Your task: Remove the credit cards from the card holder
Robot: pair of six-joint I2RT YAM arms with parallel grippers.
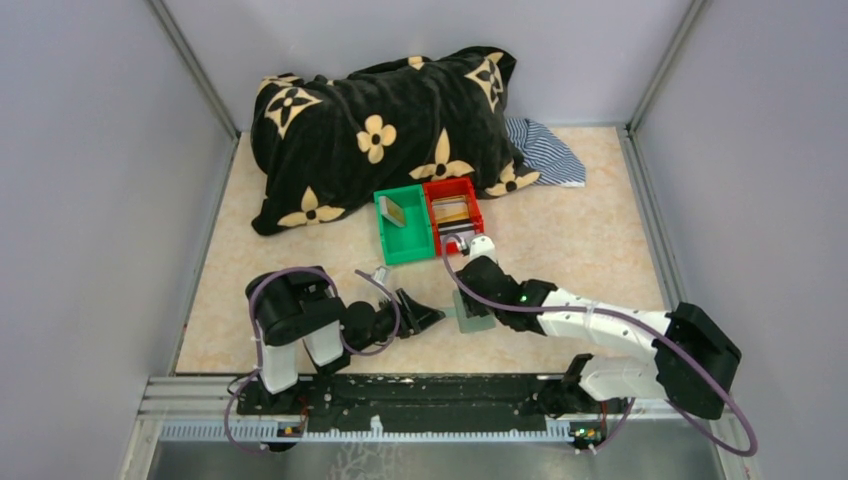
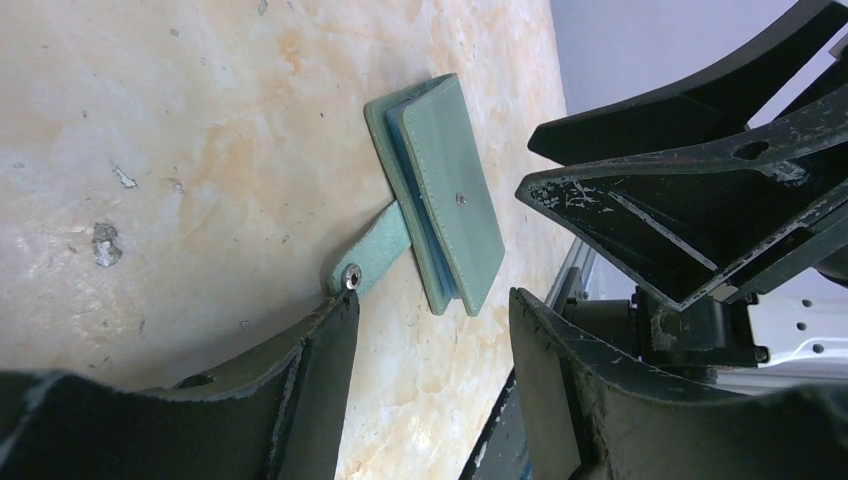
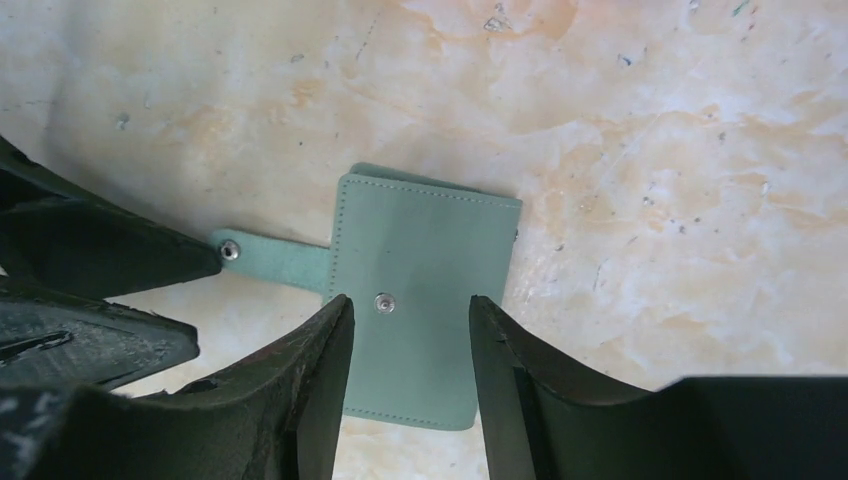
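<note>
Though the card holder (image 3: 425,250) lies folded over on the table (image 3: 650,150), its strap (image 3: 280,262) is unsnapped and trails out flat toward the left gripper (image 2: 430,300). The holder sits directly beneath the right gripper (image 3: 408,305). That gripper's jaws are spread wide and empty, one finger to each side of the stud (image 3: 384,301) on the top panel. As far as I can tell they hover rather than press.

The left gripper is likewise spread and holding nothing. One fingertip (image 2: 340,305) is right at the strap's snap end, touching it or just short of it, and the holder lies just ahead of its jaws. No credit cards show, only a blue-grey edge between the panels in the left wrist view.

The step in hand looks like opening the wallet. I reckon the clean way is for one gripper to pin the strap or lower panel flat. The other can then work a fingertip under the free edge of the top panel and swing it over slowly, so the holder does not skid on the smooth surface. The two sets of fingers are crowded close and should mind each other.

Beyond the right gripper, close by it, stand a green bin (image 1: 410,238) and a red bin (image 1: 450,184), and past them lies a black flowered blanket (image 1: 380,100).
</note>
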